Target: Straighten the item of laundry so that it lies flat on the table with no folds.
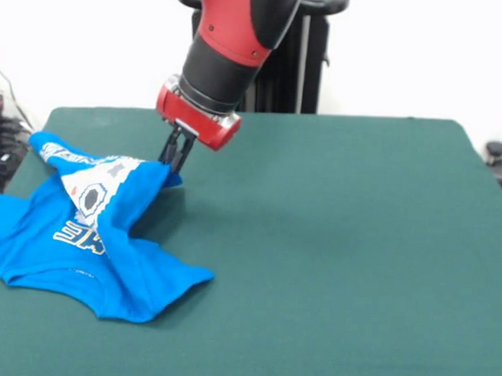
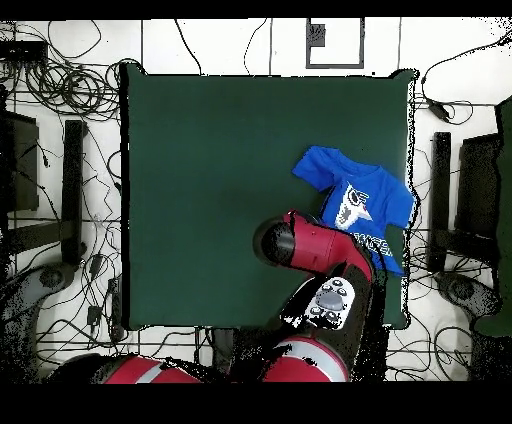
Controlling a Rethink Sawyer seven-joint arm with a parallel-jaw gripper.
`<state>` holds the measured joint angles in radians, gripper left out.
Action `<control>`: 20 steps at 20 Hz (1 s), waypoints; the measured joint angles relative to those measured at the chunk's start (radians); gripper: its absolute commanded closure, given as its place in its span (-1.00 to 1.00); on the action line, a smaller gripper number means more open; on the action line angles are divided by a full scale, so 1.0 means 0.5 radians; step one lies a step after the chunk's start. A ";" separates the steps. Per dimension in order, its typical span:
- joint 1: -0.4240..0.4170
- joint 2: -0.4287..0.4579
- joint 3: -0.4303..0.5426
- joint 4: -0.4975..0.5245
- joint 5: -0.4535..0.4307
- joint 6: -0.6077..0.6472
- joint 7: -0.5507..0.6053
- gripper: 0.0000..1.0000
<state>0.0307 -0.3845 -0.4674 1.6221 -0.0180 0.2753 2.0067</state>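
Pinching a raised fold of the blue T-shirt, the gripper has its two dark fingers pressed together on the cloth at the garment's upper right edge in the front view. Above the fingers sits the red wrist collar, and behind it the red and black arm slants down into the picture from the top.

From the pinch point the shirt hangs like a small tent, its lifted edge just off the table, with the white and grey pixel print and part of the white lettering facing the camera and creased. Lower parts of the shirt rest on the dark green tabletop, rumpled and folded over themselves, with one sleeve spread toward the picture's left edge and the other pointing toward the table's middle.

Seen from overhead, the shirt lies near the table's right edge, partly hidden under the arm. Cables trail over the floor around the table.
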 measured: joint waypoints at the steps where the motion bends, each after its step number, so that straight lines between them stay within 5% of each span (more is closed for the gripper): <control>1: 0.002 0.000 -0.001 0.002 0.010 0.000 0.000 1.00; 20: 0.221 0.001 -0.006 0.146 0.258 0.000 0.001 1.00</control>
<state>0.1413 -0.3839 -0.4706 1.6951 0.1108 0.2753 2.0074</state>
